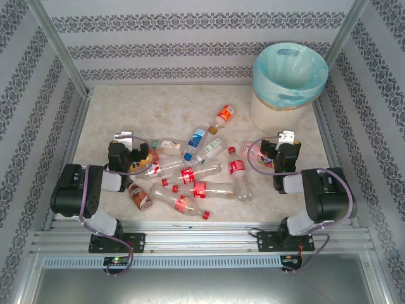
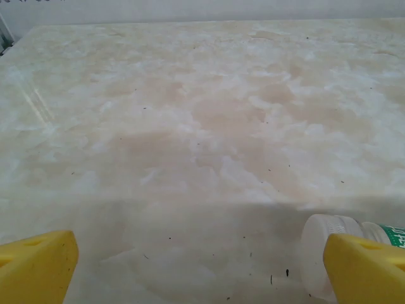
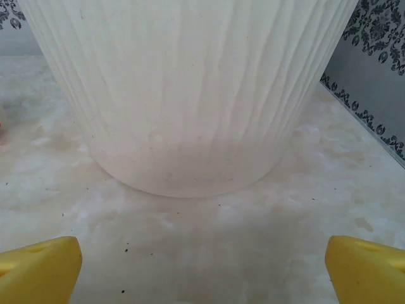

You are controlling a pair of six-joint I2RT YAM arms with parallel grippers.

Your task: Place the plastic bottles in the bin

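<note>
I'm looking down on a pale marbled table (image 1: 114, 107), and the clear plastic drink bottles (image 1: 199, 189) lie scattered across its middle, roughly a dozen of them. Several have red labels and red caps, one is blue, and an orange one (image 1: 225, 114) lies farthest out. The round cream-white waste bin (image 1: 262, 114) with its blue-green bag liner stands at the far right corner. As far as I can see into its mouth, no bottle lies inside.

The left gripper (image 1: 124, 138) sits at the left edge of the pile with its yellow fingers (image 2: 38, 266) spread wide and nothing between them. A white-capped, green-labelled bottle (image 2: 329, 237) lies just beside its right finger. The right gripper (image 1: 286, 138) is also wide open and empty, facing the bin's ribbed wall (image 3: 190, 95) from near.

By my judgement the job is at its very start. Every bottle I can see is on the table, so all the picking and dropping is left to do.
</note>
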